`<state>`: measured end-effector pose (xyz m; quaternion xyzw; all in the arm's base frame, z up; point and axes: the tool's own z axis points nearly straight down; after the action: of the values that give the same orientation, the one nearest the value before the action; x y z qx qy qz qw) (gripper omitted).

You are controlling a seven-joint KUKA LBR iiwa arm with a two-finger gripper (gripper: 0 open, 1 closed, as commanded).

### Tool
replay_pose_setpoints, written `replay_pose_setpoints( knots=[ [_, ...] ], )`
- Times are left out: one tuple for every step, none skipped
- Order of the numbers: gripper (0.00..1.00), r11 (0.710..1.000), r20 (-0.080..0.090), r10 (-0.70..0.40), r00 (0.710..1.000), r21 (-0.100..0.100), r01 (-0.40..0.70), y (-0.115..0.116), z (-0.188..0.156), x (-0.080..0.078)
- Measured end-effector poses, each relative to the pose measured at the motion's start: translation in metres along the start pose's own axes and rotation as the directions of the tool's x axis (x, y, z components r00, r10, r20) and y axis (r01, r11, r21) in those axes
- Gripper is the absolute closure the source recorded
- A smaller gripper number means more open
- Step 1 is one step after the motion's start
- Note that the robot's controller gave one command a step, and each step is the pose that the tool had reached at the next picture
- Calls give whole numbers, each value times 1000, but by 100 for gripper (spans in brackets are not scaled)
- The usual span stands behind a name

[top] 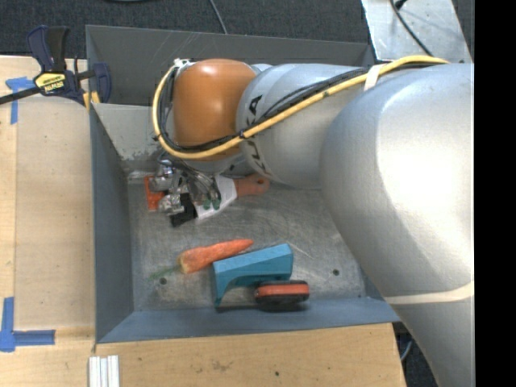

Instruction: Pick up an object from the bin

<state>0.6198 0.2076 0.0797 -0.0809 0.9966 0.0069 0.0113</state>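
My gripper (181, 203) hangs low over the upper left part of the bin floor, under the arm's orange wrist cover. An orange-red thing (152, 192) lies right beside it on the left, partly hidden. A white-and-brown object (239, 189) pokes out on its right. Below the gripper lies an orange carrot (214, 255), pointing right. A blue tape dispenser (248, 271) with a red-and-black part (282, 293) sits near the bin's front wall.
The big silver arm covers the bin's back right part. The left wall stands close to the gripper.
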Motion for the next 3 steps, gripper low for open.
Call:
replay_pose_setpoints(
  knots=[
    [100,1000,-24,-1,1000,11,1,0,-44,5],
    [100,1000,-22,12,1000,11,-12,17,-111,1],
    [0,977,-26,211,977,20,-210,-48,-57,65]
  ],
)
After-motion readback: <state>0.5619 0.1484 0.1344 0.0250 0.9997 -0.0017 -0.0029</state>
